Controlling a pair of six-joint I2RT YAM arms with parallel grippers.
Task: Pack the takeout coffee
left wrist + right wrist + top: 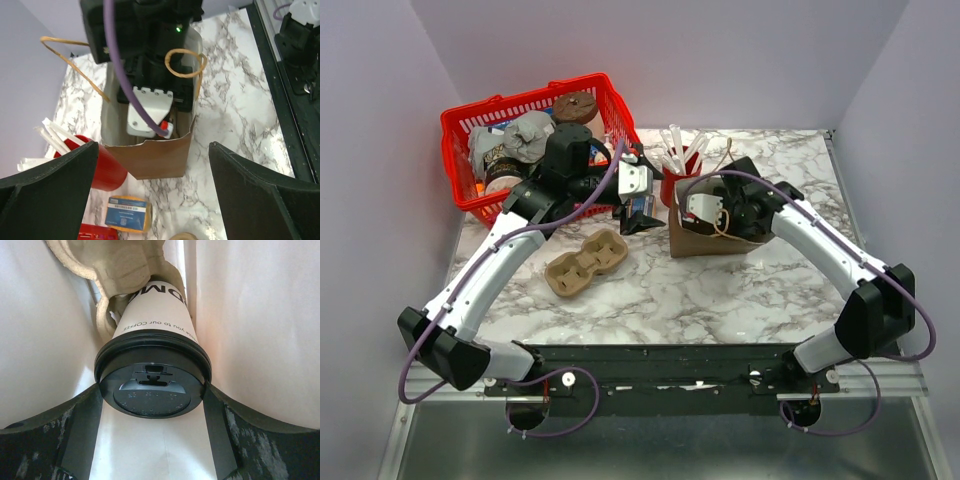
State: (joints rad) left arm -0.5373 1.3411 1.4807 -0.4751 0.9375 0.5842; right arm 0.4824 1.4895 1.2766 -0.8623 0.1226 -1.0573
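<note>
The takeout coffee (pixel 156 322), a cream-white paper cup with a black lid (pixel 152 385), sits inside the brown paper bag (pixel 703 243), against a pulp cup carrier (pixel 120 265). My right gripper (pixel 152 394) reaches down into the bag, its fingers pressed on both sides of the lid. In the top view the right gripper (pixel 705 208) is in the bag's mouth and the cup is hidden. My left gripper (pixel 638 205) hovers open and empty just left of the bag. In the left wrist view the blue-and-yellow packet lies near the bag (pixel 155 157).
A red cup (pixel 672 182) with white cutlery stands behind the bag, also showing in the left wrist view (pixel 102 167). A red basket (pixel 470 120) of goods is at the back left. A second pulp carrier (pixel 585 262) lies on the marble. A blue-and-yellow packet (pixel 127 214) lies near the basket.
</note>
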